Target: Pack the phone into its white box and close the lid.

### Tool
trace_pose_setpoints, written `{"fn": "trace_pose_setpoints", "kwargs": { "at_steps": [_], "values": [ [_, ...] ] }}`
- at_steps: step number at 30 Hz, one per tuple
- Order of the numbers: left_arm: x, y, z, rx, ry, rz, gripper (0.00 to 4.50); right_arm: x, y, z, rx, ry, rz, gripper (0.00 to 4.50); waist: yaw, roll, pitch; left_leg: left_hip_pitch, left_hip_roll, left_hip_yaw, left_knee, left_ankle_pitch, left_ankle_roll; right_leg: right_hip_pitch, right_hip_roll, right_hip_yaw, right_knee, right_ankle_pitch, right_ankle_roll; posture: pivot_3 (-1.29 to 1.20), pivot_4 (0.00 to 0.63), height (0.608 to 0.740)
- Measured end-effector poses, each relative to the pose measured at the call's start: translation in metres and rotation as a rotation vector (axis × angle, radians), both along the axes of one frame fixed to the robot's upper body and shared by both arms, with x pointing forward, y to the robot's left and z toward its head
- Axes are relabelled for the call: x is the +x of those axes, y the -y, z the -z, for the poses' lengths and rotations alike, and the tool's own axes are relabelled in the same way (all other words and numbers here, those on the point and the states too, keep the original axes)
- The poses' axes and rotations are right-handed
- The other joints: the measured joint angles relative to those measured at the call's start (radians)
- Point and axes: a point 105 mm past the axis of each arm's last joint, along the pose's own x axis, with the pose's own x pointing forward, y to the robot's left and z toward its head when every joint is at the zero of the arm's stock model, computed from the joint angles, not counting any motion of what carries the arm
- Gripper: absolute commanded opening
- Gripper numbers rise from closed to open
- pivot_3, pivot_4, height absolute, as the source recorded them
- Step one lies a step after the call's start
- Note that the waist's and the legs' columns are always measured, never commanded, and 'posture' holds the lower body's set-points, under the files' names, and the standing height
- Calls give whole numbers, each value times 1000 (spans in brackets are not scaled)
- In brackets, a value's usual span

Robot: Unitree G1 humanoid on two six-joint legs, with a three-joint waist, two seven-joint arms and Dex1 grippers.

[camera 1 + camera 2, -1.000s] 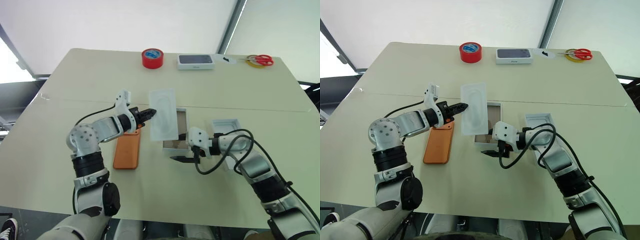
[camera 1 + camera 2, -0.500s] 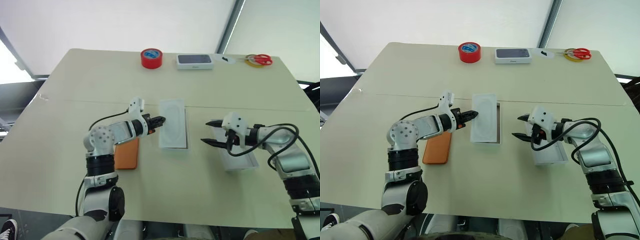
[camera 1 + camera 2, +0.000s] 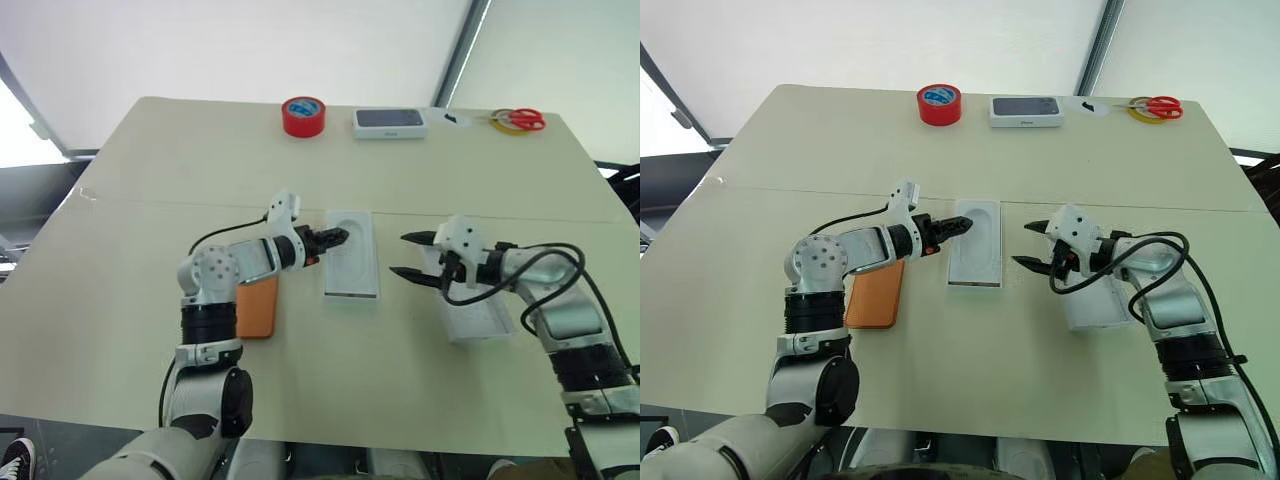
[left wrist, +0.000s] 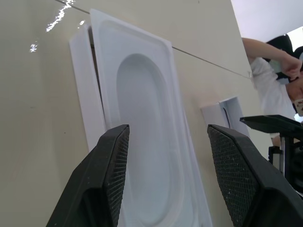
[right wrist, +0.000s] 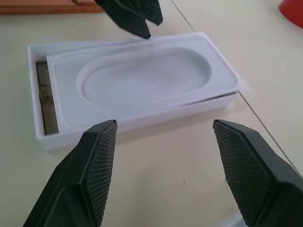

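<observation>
The phone was not yet packed. It lay flat on the table, just beside the white box on the robot's left side, w/ the left arm passing over its far end. It looked like a thin orange slab w/ rounded corners, smooth and matte; its camera square I could not see.

The white box sat at about the table's middle, a shallow cardboard tray w/ thin walls. The white insert lay on top of it, a bit shifted and not fully seated, so a strip of brownish floor showed at one end in the right wrist view. The insert was smooth, moulded, w/ a long oval recess.

The lid lay apart from the box on the robot's right side, under the right arm, w/ the pale inner side up as far as I could tell.

The left gripper was at the box's left edge, at the insert's rim, fingers apart and holding nothing. The right gripper hovered near the box's right side, above the lid's end, fingers also spread wide and empty.

So, in my judgement, the insert step was about finished; left to do: put the phone in the box, then fit the lid on.

Well apart from the box, at the far table edge: a red tape roll, a 2nd box w/ dark phone print, scissors.
</observation>
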Motion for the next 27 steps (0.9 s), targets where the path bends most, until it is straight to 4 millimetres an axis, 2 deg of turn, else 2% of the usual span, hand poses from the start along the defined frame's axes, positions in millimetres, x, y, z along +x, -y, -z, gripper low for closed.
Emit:
{"fn": "trace_pose_setpoints", "kwargs": {
  "at_steps": [3,7,8,10,11,14,15,17,19,23,27],
  "values": [
    [-4,-8,-13,50,115,13,2891,4,-22,-5,61,14,-31,2481,-4,0,0,0,0,0,-1,1,-1,0,0,0,0,0,0,0,150,740],
    [-7,-28,-20,159,290,-4,2891,8,-37,-7,64,50,-41,421,-2,1,0,0,0,0,-1,1,-1,0,0,0,0,0,0,0,150,740],
    [-8,-34,-23,162,336,-17,2891,12,-41,-9,67,72,-31,23,-4,1,0,0,0,0,-1,1,-1,-1,0,0,0,0,0,0,150,740],
    [-12,-46,-29,164,444,-38,2891,22,-48,-12,33,135,-9,23,-6,1,0,0,0,0,-1,1,-1,-1,0,0,0,0,0,0,150,740],
    [-15,-62,-30,253,552,-58,2891,27,-56,-11,9,159,-9,23,-9,1,0,0,0,0,-2,1,-1,-1,0,0,0,0,0,0,150,740],
    [-25,-97,-17,519,764,-43,2891,28,-64,3,-61,150,-34,23,-21,1,0,0,0,2,-6,1,-2,-3,0,1,-1,0,-1,0,150,740],
    [-34,-101,-10,522,782,1,2891,27,-64,11,-98,139,-44,23,-22,1,0,0,0,3,-7,1,-2,-4,-1,2,-1,0,-1,0,150,740],
    [-48,-99,2,448,774,68,2891,25,-69,24,-149,122,-76,23,-15,1,0,-1,0,2,-6,1,-1,-4,-2,1,-1,0,-1,0,150,740],
    [-57,-99,4,423,804,104,2891,22,-76,29,-171,122,-111,23,-17,1,1,-1,0,2,-6,1,-1,-4,-3,1,-1,0,-1,0,150,740],
    [-59,-106,-7,423,871,70,2891,10,-73,39,-276,72,-219,23,-20,1,0,-1,0,1,-6,-3,6,-4,-3,1,-1,0,-1,0,150,740],
    [-57,-108,-10,398,876,21,2891,-8,-77,33,-251,-12,-322,23,-22,2,0,-1,0,1,-6,-4,7,-4,-3,1,-1,0,-1,0,150,740]
  ]
}}
